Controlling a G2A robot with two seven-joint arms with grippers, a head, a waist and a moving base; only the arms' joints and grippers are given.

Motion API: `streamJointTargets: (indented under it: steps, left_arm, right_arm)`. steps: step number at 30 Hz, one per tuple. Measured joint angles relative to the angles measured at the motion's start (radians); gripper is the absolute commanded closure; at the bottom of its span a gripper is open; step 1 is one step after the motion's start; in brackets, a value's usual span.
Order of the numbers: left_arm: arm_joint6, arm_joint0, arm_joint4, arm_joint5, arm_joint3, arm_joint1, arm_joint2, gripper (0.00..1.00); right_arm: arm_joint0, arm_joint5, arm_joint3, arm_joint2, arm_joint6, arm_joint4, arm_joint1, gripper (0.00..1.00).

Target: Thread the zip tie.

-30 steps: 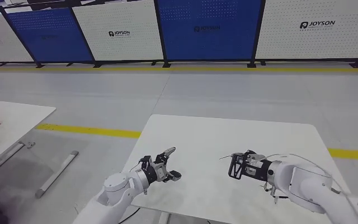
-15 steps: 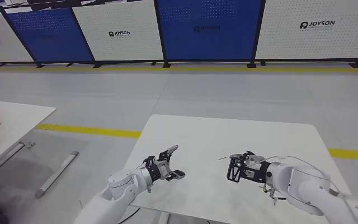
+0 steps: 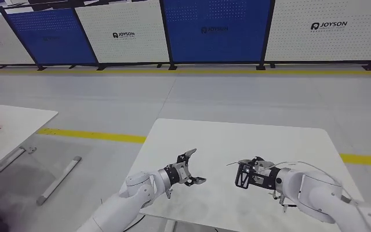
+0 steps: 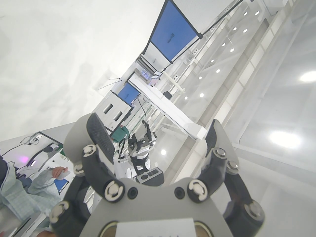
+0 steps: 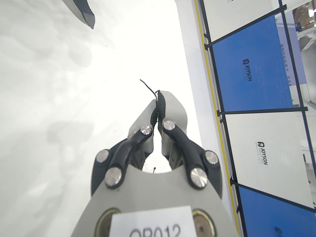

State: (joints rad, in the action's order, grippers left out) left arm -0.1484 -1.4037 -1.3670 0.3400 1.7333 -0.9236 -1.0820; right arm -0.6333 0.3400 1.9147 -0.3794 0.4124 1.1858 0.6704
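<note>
A thin black zip tie sticks out past the tips of my right gripper, which is shut on it; a short curved end shows beyond the fingertips. In the top view the right gripper hovers over the right half of the white table, the zip tie pointing left from it. My left gripper is open over the table's front middle, a short way left of the tie's end. In the left wrist view its fingers stand wide apart with nothing between them. One left finger shows far off in the right wrist view.
The table's front edge runs just below both arms. A second white table stands to the far left. Blue and white partition panels line the back of the room, beyond a yellow floor line.
My left gripper has moved right, toward the right gripper and the tie's end, staying open. The right gripper held still.
</note>
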Motion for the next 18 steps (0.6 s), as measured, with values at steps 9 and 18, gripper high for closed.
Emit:
streamJointTargets:
  steps: [9, 18]
  left_arm:
    - [0.009, -0.013, 0.041, -0.040, 0.026, -0.004, 0.002, 0.00]
    - [0.098, -0.002, 0.070, -0.020, 0.091, -0.021, 0.048, 0.00]
  right_arm:
    - [-0.003, 0.000, 0.034, 0.003, 0.015, 0.096, 0.020, 1.00]
    - [0.062, 0.000, 0.043, 0.066, 0.067, 0.113, 0.083, 1.00]
